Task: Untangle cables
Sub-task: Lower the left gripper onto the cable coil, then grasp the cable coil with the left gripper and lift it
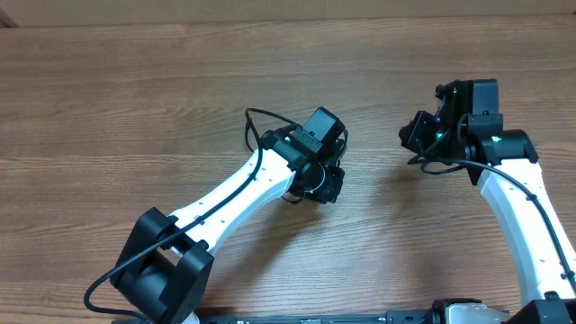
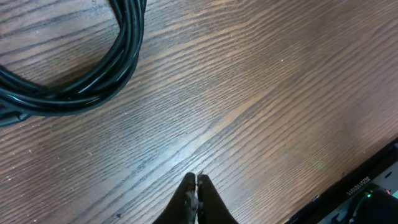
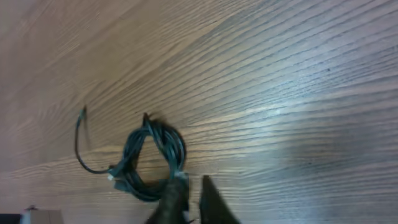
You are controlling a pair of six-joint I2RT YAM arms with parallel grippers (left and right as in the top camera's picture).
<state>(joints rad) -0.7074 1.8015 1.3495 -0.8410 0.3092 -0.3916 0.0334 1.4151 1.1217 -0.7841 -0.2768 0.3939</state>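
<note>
On the wooden table (image 1: 135, 90), the left arm (image 1: 234, 193) is seen reaching from the near-left corner toward the middle. The left gripper (image 2: 196, 190) is closed: in the left wrist view its 2 fingers are pressed tip to tip well above the bare wood, and nothing is held between them. The cables (image 2: 127, 43) are seen in that same view as a coil of several thin black strands lying flat on the table, up and to the left of the fingertips and well apart from them. From overhead, the coil is largely hidden by the arms. Further right, the right arm (image 1: 522, 207) is bent inward from the near-right corner. The right gripper (image 3: 193, 199) is drawn shut, though a narrow slit is left between its 2 fingers in the blurred right wrist view. There, a looped bundle of the cables lies just beyond the fingertips, its near edge overlapped by 1 finger; whether a strand is pinched cannot be told. A single loose end (image 3: 77, 140) is seen trailing away to the left of the loop.
</note>
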